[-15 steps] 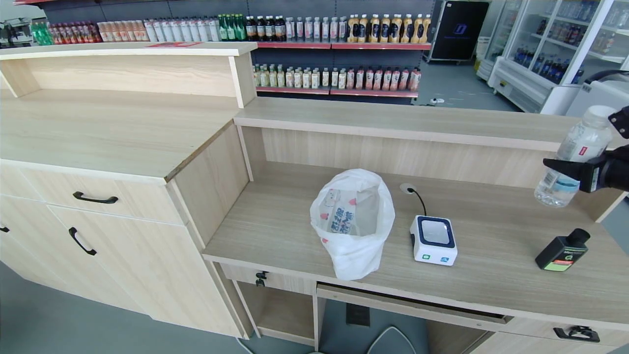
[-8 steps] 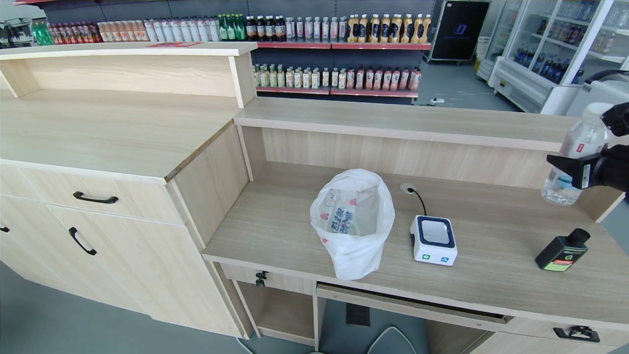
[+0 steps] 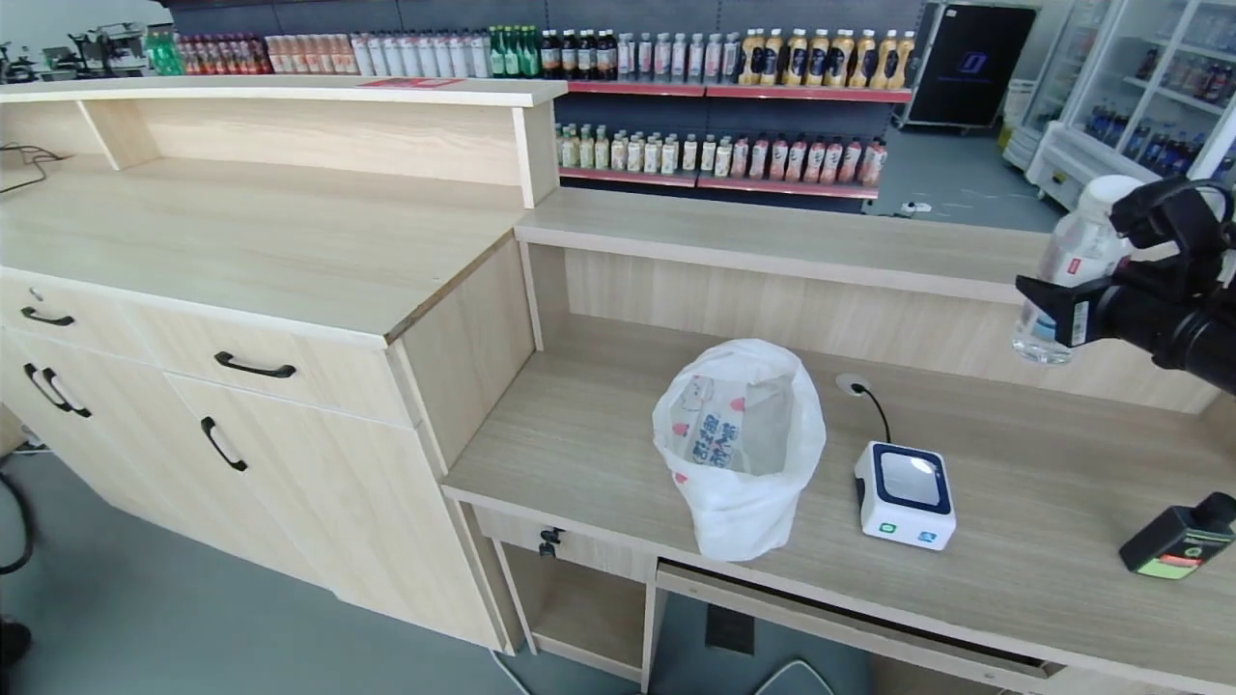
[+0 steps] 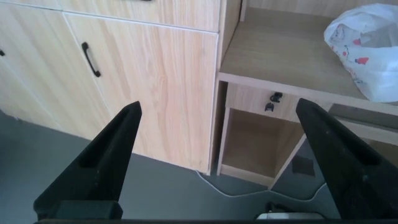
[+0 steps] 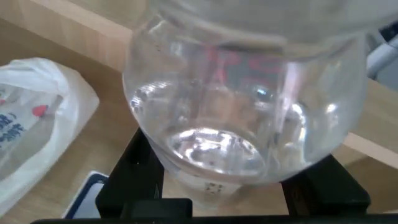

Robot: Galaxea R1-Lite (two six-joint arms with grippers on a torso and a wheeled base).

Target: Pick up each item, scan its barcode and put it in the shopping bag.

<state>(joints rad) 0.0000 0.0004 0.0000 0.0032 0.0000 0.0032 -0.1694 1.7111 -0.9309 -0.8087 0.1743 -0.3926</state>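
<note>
My right gripper is shut on a clear water bottle with a white cap, held tilted in the air above the right end of the counter. In the right wrist view the bottle's base sits between the black fingers. A white shopping bag stands open on the counter, with the white barcode scanner just to its right. A black bottle with a green label lies near the counter's right edge. My left gripper hangs open over the floor, higher than the counter top.
The wooden counter has a raised back ledge and a taller cabinet block on its left. The scanner's cable runs to a hole behind it. Drink shelves line the back wall.
The head camera has turned, shifting the whole scene rightward. Relative to the counter, my right gripper has carried the water bottle upward and to the left.
</note>
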